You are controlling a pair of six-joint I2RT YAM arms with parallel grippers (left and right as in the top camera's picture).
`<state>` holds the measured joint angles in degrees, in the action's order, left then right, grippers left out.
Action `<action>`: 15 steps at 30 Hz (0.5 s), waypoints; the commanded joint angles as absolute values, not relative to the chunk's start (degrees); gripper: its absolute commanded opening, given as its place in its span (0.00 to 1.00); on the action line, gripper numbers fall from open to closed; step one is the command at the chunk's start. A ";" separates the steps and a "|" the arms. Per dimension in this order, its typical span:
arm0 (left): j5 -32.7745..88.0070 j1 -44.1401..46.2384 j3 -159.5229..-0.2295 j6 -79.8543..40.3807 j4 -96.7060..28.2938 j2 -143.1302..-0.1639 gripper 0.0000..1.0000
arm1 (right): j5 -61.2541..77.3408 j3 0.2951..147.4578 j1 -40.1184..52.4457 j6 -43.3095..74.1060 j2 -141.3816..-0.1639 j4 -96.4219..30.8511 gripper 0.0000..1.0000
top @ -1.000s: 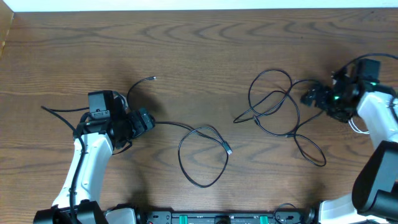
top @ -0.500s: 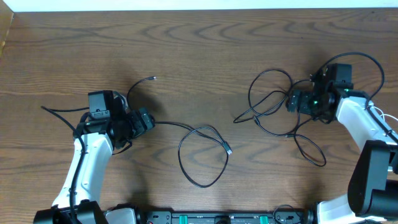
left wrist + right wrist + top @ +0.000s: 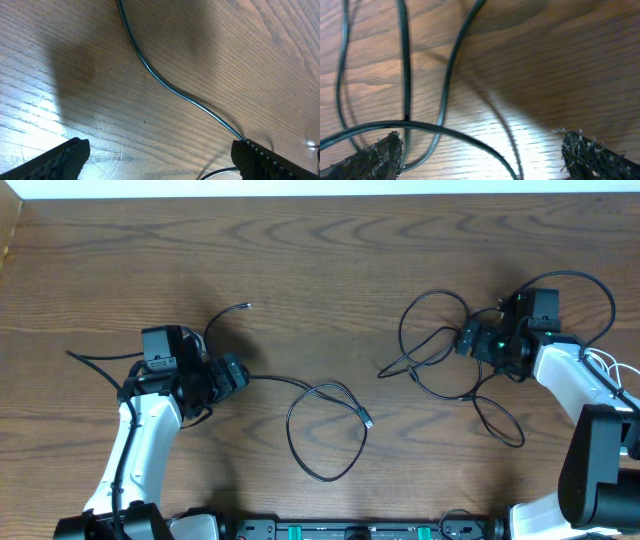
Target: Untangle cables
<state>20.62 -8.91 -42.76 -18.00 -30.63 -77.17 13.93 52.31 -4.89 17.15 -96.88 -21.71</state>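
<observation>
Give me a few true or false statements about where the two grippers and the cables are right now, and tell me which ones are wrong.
1. The left gripper and the right gripper both stand open. True.
2. The right gripper holds a cable lifted clear of the table. False: its jaws are open above the right-hand tangle and grip none of it.
3. The mid-table cable lies apart from the right-hand tangle. True.
4. The left gripper hovers over the right-hand tangle. False: it is on the left side of the table, over a stretch of the mid-table cable.
</observation>
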 commanded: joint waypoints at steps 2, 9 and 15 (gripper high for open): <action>20.05 -9.04 -42.37 -17.89 -30.72 -77.47 0.96 | 19.05 51.94 -4.60 18.63 -96.82 -21.47 0.99; 20.05 -9.04 -42.37 -17.89 -30.72 -77.47 0.96 | 17.82 51.92 -4.40 18.65 -96.82 -19.92 0.99; 20.05 -9.04 -42.37 -17.89 -30.72 -77.47 0.96 | 10.50 51.18 -2.35 18.90 -96.82 -19.66 0.99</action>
<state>20.62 -8.91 -42.76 -18.00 -30.63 -77.17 14.81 52.16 -3.75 18.00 -96.88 -19.84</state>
